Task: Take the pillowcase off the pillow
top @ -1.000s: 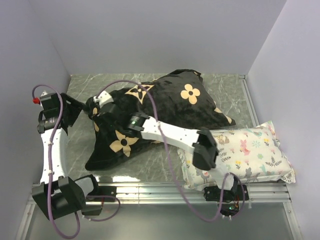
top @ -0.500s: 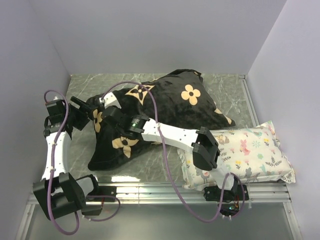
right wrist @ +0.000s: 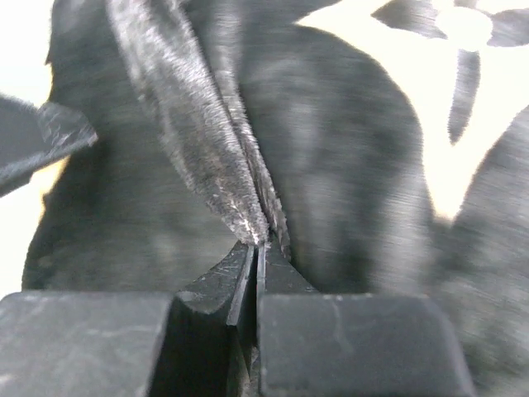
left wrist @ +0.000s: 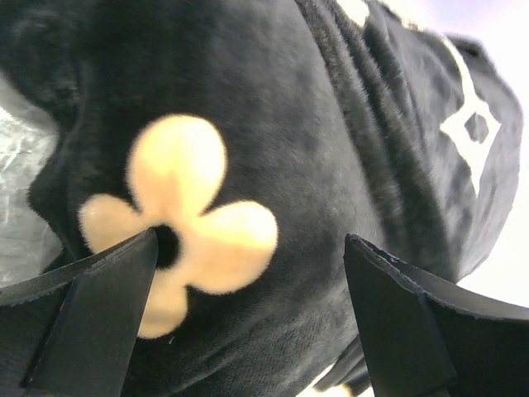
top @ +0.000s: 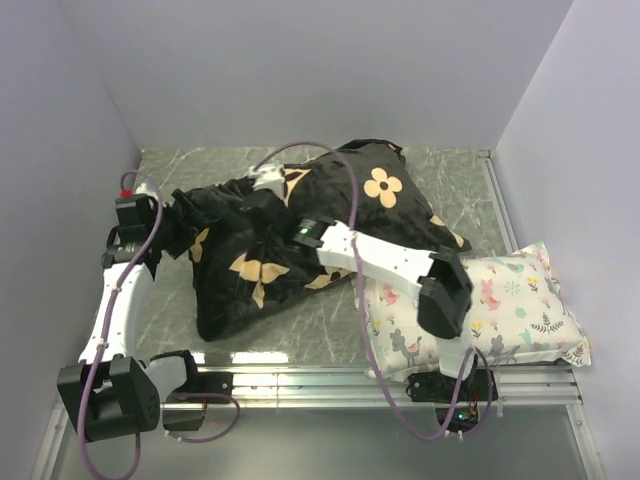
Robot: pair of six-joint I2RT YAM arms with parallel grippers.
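- pillowcase (top: 330, 215), the black plush one with tan motifs, lies across the middle of the table (top: 450, 165) in the top view, bunched toward the left of the frame. we judge it still on the pillow, since no plain white pillow shows in any view.
- the right gripper (right wrist: 258, 248), spread wide a second ago, has now pinched together on a thin raised fold of the plush. its wrist view shows the two fingers meeting with the fabric ridge caught between them.
- over that same second it has travelled up and to the right in the top view, and the case has been drawn into a ridge with it, its lower left corner sliding inward.
- the left gripper (left wrist: 248, 248) has spread to its widest. its fingers stand on either side of a tan flower (left wrist: 178, 215) at the left end of the case, closed on nothing.
- we read this as a change of grip: the right side now has the fabric, and the left is free to take the end or pin the stuffing.
- the stripping itself looks barely begun. the floral pillow (top: 500, 300) at the lower right is out of play.
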